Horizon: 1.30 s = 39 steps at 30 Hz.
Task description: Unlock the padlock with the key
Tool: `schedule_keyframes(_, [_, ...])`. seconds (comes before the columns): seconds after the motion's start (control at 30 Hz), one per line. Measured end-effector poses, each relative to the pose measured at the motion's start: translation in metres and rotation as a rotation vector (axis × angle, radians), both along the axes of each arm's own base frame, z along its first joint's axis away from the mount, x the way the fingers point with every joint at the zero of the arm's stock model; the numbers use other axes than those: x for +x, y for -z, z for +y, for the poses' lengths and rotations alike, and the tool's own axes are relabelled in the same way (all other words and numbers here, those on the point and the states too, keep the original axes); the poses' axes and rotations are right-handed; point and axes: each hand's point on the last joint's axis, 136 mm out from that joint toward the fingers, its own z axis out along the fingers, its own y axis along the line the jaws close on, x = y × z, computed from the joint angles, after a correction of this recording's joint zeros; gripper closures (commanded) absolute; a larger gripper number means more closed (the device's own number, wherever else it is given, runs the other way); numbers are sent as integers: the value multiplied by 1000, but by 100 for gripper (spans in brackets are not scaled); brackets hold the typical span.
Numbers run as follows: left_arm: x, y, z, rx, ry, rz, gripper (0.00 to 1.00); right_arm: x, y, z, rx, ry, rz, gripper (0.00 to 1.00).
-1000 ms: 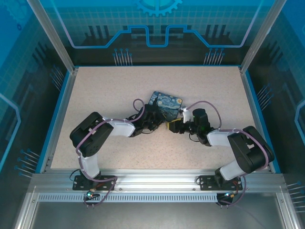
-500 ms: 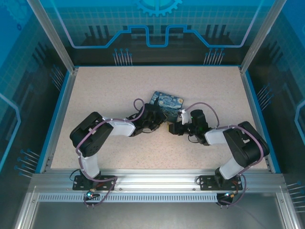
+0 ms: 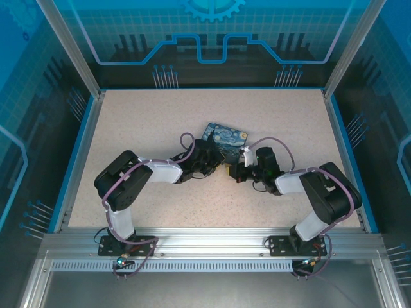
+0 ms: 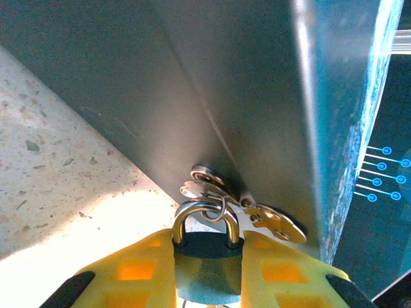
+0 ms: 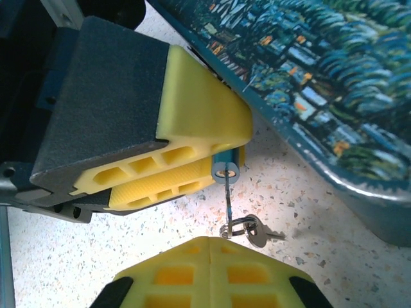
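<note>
The padlock (image 4: 207,273) sits upright between the yellow fingers (image 4: 138,269) of the left gripper (image 4: 207,242). Its teal body is pinched from both sides and its silvery shackle (image 4: 182,215) sticks out past the fingertips. That gripper is closed to the width of the lock body and has hold of it just above the table (image 4: 58,173).

A small ring (image 4: 221,208) is threaded through the shackle. The key (image 4: 277,224) hangs from it, lying flat to the right of the shackle, with a second small metal piece beside it. In the right wrist view the lock shows as a small teal end between the left gripper's fingertips. A thin silvery line runs down from it to the ring, and whether that line is the shackle seen edge-on cannot be told.

The right gripper (image 5: 209,245) comes in from the opposite side with its two yellow fingers pressed flat together and no gap between them. The ring and key lie just beyond its tips, slightly to one side. Whether any metal is caught between the fingers cannot be told, and none can be seen there.

The tin (image 3: 226,139) with the starry print stands just behind both grippers, near the middle of the table, its painted edge close over the keys. From above, both arms reach inward and their grippers meet at the tin's near edge.
</note>
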Motion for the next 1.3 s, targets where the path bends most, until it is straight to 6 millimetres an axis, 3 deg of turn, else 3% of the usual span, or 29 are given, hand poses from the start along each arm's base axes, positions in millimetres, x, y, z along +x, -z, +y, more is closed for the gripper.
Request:
schedule_keyframes(0.5, [-1,2,-1,-1,7,6,98,6,-15,8,-4,-22,-65,100])
schedule_keyframes(0.7, [-2,4,-2,1,11,10,98,7,-12,6,-36,-13,-70,90])
schedule_keyframes(0.83, [-2,4,-2,1,11,11,98,8,-20,3,-49,-2,-97,75])
schedule_keyframes(0.93, [-2,4,-2,1,11,11,98,9,-24,2,-50,1,-110,72])
schedule_keyframes(1.3, [-2,4,-2,1,11,11,98,4,3,1,-71,-4,-25,73])
